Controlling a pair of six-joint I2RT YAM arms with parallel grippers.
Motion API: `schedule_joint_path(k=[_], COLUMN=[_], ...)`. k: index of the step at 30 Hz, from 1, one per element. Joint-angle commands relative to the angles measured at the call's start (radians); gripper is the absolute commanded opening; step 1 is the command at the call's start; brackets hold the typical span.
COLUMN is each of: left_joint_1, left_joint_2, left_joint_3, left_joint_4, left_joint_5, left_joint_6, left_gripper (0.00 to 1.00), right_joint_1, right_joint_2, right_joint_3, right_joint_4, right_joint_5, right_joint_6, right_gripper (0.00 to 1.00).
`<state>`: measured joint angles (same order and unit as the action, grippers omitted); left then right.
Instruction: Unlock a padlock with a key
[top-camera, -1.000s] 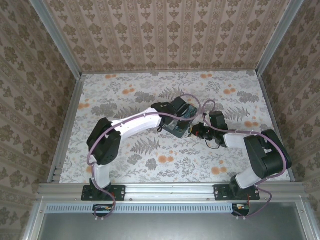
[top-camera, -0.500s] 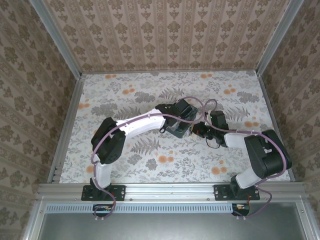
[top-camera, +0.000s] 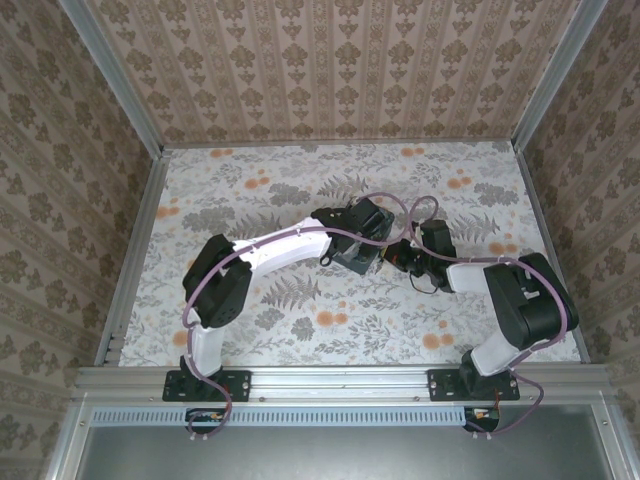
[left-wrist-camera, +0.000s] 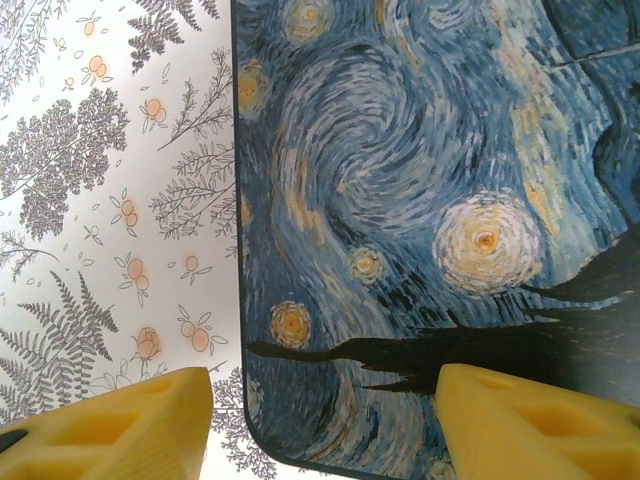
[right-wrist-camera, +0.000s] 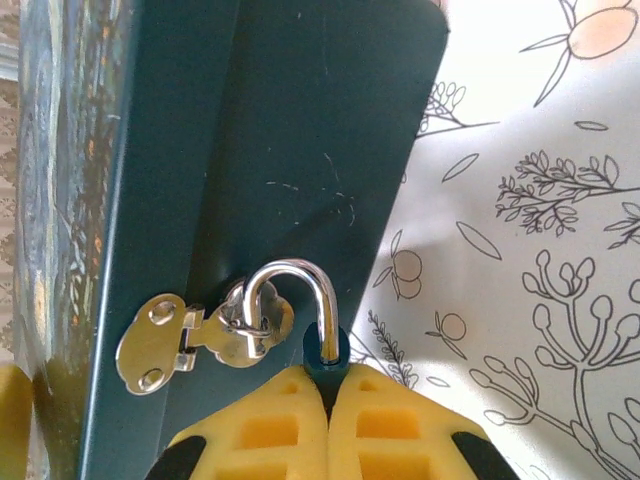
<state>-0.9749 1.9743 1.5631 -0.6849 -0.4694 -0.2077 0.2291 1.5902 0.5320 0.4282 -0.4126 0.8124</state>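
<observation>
The flowered table (top-camera: 300, 190) carries the painted box (left-wrist-camera: 400, 200), and both arms meet at it in the overhead view; the left gripper (left-wrist-camera: 320, 425) hangs over a corner of the lid with its yellow fingers apart, one over the table beside the box's edge and the other over the lid, and I cannot tell whether either touches the box; the right gripper (right-wrist-camera: 327, 378) faces the box's dark side wall, fingers pressed together and clamped on the thin key in the padlock (right-wrist-camera: 327, 350), of which a dark blue sliver of body peeps out at the fingertips, the rest being hidden behind the fingertips.

The padlock lies straight ahead of the right fingers, its long axis in line with them; its silver loop (right-wrist-camera: 292, 295) arches away from the gripper toward the wall and passes through the ring of the metal hasp (right-wrist-camera: 175, 345), which sits just left of it on the wall; so the lock hangs tethered to the box.

By my reading the right arm is much the nearer, being already on the key; any pull or twist would run along that shared axis, and the hasp would resist it sideways.
</observation>
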Motion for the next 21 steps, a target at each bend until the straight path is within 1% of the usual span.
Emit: schedule_joint_path(k=[1,5,12,17,21], left_joint_1=[-0.004,-0.004,-0.003,-0.001,0.012], left_joint_2=[0.041,0.048,0.053,0.061,0.069], left_joint_3=[-0.006,-0.009,-0.011,-0.004,0.01], left_joint_4=[-0.043,-0.044,-0.038,-0.039,-0.036], left_joint_5=[0.004,0.006,0.012,0.013,0.023], left_joint_6=[0.02,0.019,0.019,0.02,0.02], left_gripper=[0.65,0.65,0.64,0.64,0.65], right_joint_1=[-0.01,-0.017,-0.051,-0.078,-0.08], right_joint_2=[0.015,0.008,0.023,0.033,-0.025], right_joint_3=[0.013,0.016,0.029,0.042,-0.006], right_joint_4=[0.051,0.047,0.043,0.032,0.035], right_joint_5=[0.066,0.092,0.1,0.063,0.029], right_joint_6=[0.064,0.086,0.114,0.104,0.106], right_gripper=[0.0,0.0,0.0,0.0,0.0])
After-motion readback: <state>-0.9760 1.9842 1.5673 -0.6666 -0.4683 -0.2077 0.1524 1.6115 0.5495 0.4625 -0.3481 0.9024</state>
